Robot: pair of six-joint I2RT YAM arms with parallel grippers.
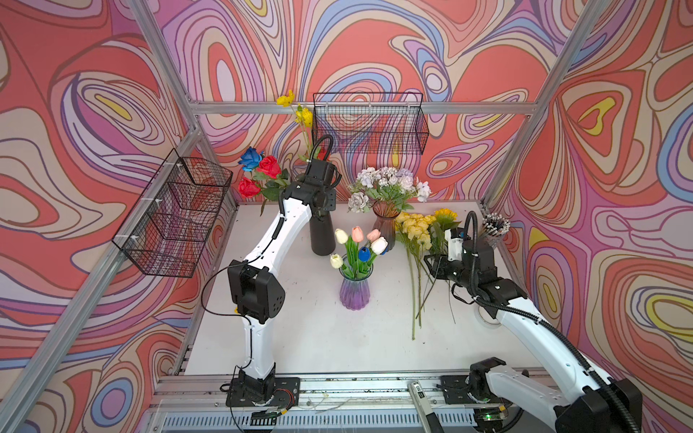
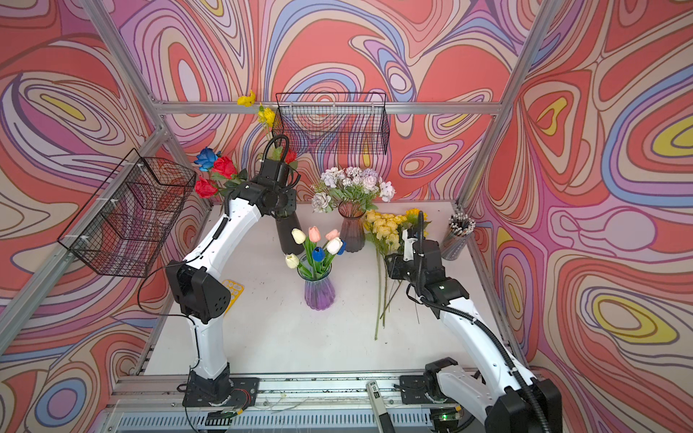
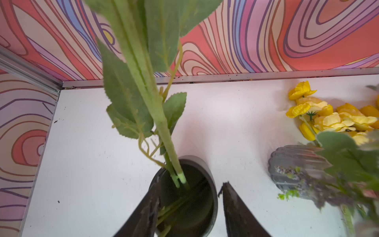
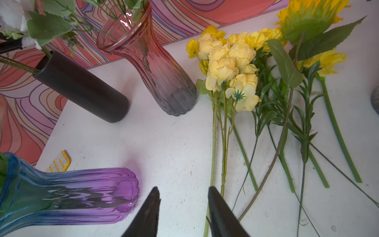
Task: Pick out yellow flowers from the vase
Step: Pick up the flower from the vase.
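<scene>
In both top views the left arm reached over the black vase at the back left of the white table, and its wrist hid the claw. 2 yellow blossoms stood high above that vase on a long stem, with red and blue roses in the same vase. A pile of yellow flowers lay flat on the table's right side, just beside the pink-grey vase. The right arm hung over their stems. The purple vase of tulips stood near the middle.

In the left wrist view the left gripper had its jaws partly apart, 1 on each side of the black vase's mouth. A leafy green stem rose from the mouth between them, close to 1 finger and not pinched. Whether it touched that finger I could not tell.

In the right wrist view the right gripper held nothing, its jaws moderately apart over bare table. The yellow flowers and a sunflower lay beyond it, with 1 stem running just beside a finger.
</scene>
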